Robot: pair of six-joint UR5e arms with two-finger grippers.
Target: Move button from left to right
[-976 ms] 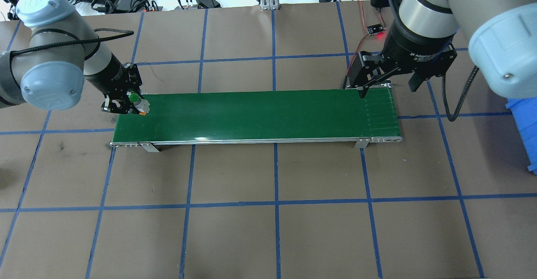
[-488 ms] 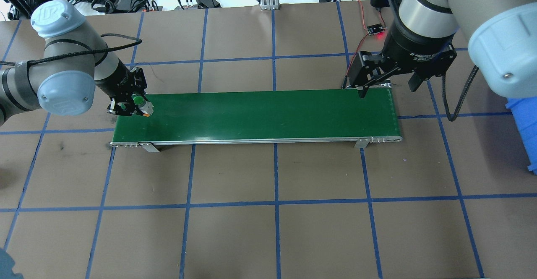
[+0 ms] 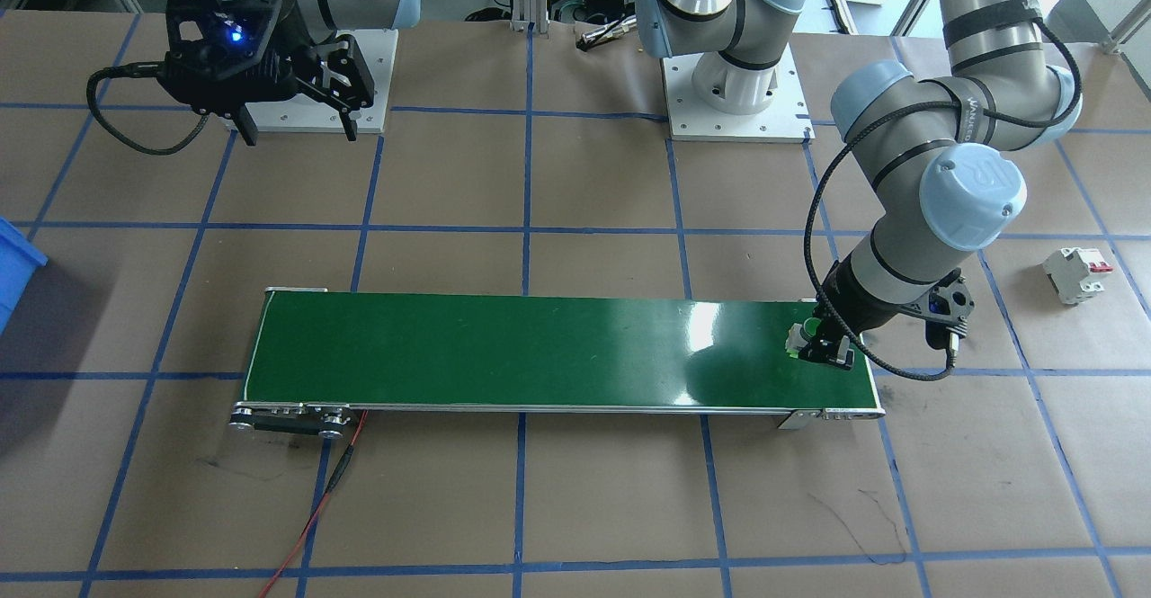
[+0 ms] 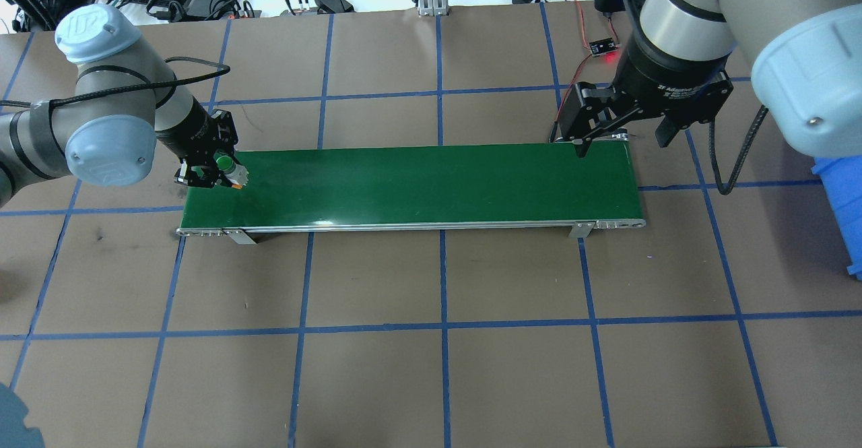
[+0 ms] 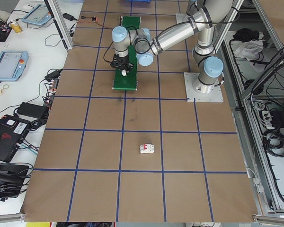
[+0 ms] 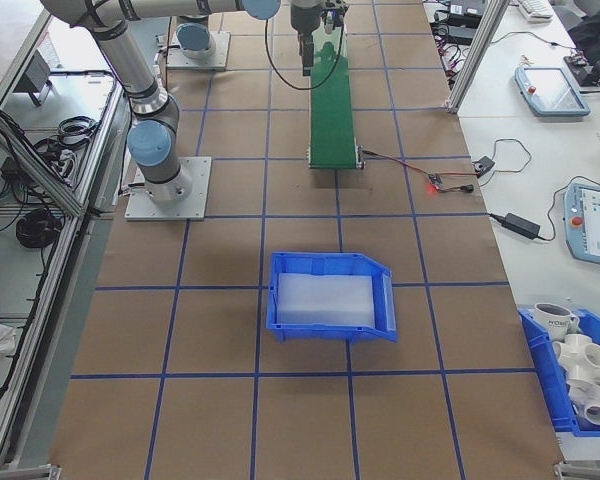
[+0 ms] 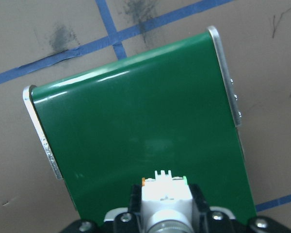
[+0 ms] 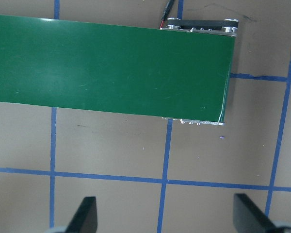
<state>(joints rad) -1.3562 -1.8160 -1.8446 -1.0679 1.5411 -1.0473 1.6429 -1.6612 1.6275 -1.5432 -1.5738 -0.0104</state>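
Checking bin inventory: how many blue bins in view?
2. One blue bin sits open on the table beyond the green conveyor's right end; another blue bin with white fittings sits off-table. More may be out of view.

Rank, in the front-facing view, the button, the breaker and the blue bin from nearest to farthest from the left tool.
1. Button: in the left tool, over the belt's end.
2. Breaker: on the table beyond that end.
3. Blue bin: at the opposite edge of the view.

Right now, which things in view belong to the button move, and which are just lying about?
Part of the job:
button
left gripper, shut on it
green conveyor belt
right gripper, open over the far end

Lying about:
circuit breaker
blue bin
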